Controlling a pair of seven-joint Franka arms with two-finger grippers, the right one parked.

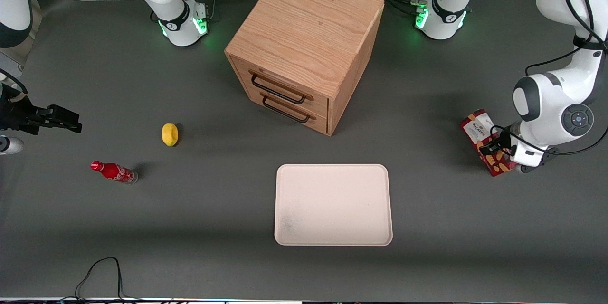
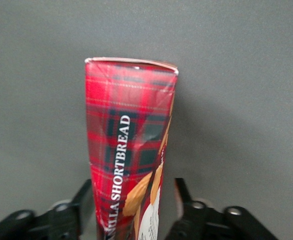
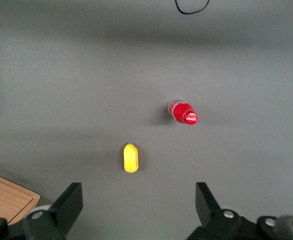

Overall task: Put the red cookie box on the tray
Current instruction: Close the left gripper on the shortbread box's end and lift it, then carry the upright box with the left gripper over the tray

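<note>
The red cookie box (image 1: 477, 128), a long tartan carton marked SHORTBREAD (image 2: 129, 130), lies on the grey table toward the working arm's end. My left gripper (image 1: 496, 149) is down over about the middle of the box. It is open (image 2: 134, 182), with one black finger (image 2: 84, 197) close against the carton's side and the other finger (image 2: 182, 192) standing a little apart from it. The cream-white tray (image 1: 332, 204) lies flat near the middle of the table, nearer the front camera than the box, with nothing on it.
A wooden two-drawer cabinet (image 1: 304, 42) stands farther from the camera than the tray. A yellow lemon (image 1: 169, 134) and a small red cola bottle (image 1: 114, 171) lie toward the parked arm's end. A black cable (image 1: 102, 270) loops at the front edge.
</note>
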